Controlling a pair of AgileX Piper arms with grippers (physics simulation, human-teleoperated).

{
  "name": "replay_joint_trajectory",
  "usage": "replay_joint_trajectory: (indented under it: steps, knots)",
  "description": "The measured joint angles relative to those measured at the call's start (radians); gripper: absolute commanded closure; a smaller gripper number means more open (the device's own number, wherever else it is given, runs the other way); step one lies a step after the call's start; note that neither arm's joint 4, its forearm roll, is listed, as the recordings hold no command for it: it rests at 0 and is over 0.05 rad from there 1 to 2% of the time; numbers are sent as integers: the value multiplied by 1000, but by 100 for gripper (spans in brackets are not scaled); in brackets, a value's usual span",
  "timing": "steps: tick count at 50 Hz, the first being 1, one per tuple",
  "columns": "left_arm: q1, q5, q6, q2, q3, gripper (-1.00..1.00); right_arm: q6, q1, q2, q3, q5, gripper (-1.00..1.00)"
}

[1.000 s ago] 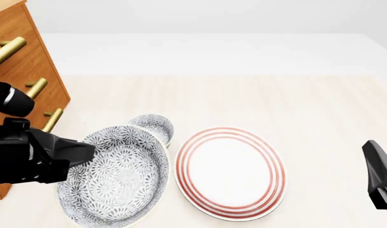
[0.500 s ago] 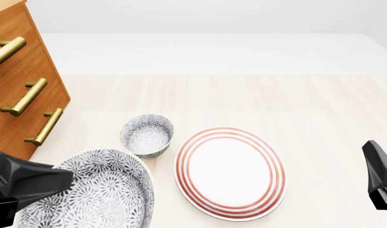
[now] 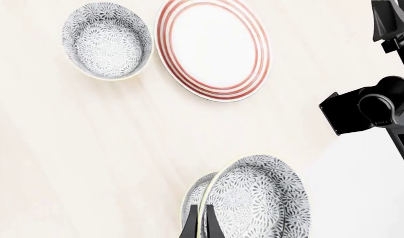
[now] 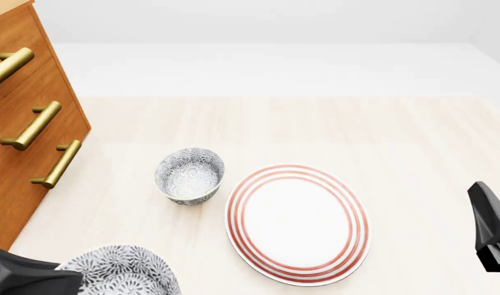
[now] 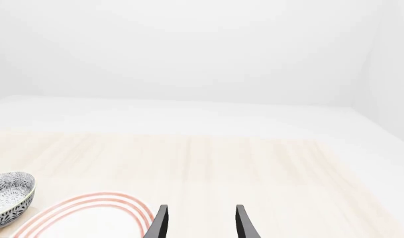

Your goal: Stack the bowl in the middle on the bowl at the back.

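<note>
I've pulled my left hand (image 3: 198,225) back toward me, down to the near-left corner of the front view, carrying the wide white bowl with grey floral print (image 4: 123,270) along. That uncovers the smaller, deeper grey-floral bowl (image 4: 189,175), previously half hidden behind it.

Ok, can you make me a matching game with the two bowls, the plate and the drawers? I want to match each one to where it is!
Things:
1. Middle bowl
2. Smaller bowl
3. Plate
4. Drawers

Places:
a. Standing at the table's left edge, with gold handles
b. Lying flat on the table, right of the small patterned bowl
c. Held up by the left gripper, pinched at its rim
d. Sitting on the table on its own, between the drawers and the plate

Pairs: 1-c, 2-d, 3-b, 4-a
</note>
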Motion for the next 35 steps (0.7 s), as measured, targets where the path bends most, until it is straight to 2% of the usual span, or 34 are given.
replay_joint_trajectory:
  steps: [35]
  knots:
    - [-82,-99,-37,15,162,100,0,0,-2,-2,2,-100]
